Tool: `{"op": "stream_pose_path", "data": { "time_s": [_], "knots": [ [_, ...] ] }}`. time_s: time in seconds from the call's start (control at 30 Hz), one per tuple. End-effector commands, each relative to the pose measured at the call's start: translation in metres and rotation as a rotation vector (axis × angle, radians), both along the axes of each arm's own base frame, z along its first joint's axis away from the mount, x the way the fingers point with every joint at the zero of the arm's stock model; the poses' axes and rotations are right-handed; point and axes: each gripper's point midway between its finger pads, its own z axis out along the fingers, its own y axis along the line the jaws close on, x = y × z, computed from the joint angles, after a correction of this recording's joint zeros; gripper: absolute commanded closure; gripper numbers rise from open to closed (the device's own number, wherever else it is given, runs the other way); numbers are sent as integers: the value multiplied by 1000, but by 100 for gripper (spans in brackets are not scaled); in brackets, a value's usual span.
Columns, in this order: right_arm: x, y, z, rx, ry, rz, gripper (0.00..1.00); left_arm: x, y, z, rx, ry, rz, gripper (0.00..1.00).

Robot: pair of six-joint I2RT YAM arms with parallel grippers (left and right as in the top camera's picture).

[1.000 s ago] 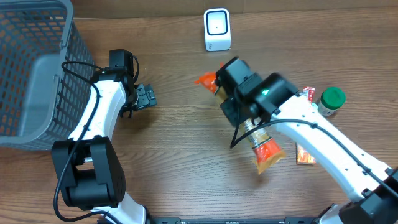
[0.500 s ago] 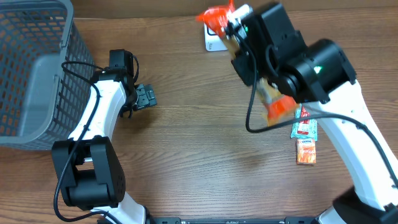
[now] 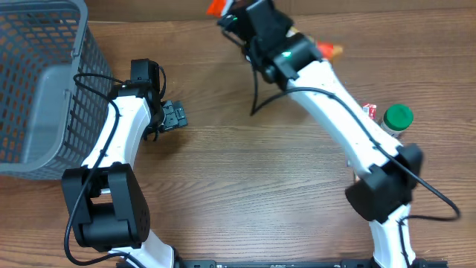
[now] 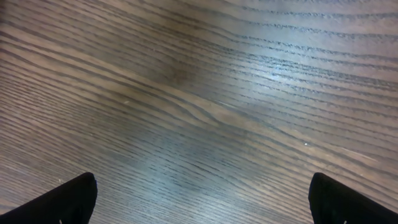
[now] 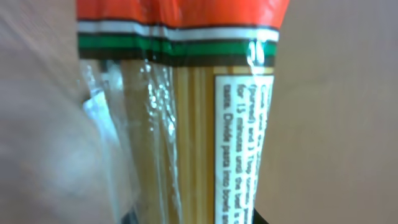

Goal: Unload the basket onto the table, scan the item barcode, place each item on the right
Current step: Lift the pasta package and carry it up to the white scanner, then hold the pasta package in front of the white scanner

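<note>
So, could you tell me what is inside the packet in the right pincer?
Thin pale spaghetti strands show through the clear packet; its white label and orange band hide the rest.

My overhead view looks straight down on the table (image 3: 245, 193) from far off; the left wrist view faces that same wood from close, at a slant; the right wrist view sits almost against the pack (image 5: 199, 124), which fills its middle.
</note>
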Motion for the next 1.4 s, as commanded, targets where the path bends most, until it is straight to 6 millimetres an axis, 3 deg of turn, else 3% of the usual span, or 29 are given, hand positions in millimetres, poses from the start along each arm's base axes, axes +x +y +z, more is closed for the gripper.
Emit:
{"op": "stream_pose_path", "data": {
  "time_s": [0.0, 0.23, 0.63, 0.93, 1.2, 1.37],
  "knots": [
    [15, 1, 36, -171, -154, 27, 97, 0, 1, 1, 0, -5, 0, 0],
    [59, 32, 17, -188, -321, 45, 97, 0, 1, 1, 0, -5, 0, 0],
    [98, 52, -7, -202, -513, 74, 97, 0, 1, 1, 0, -5, 0, 0],
    [107, 62, -15, -102, -607, 81, 97, 0, 1, 1, 0, -5, 0, 0],
    [113, 74, -40, -87, -620, 140, 97, 0, 1, 1, 0, -4, 0, 0],
    [109, 73, -13, -17, -740, 102, 97, 0, 1, 1, 0, -5, 0, 0]
  ]
}}
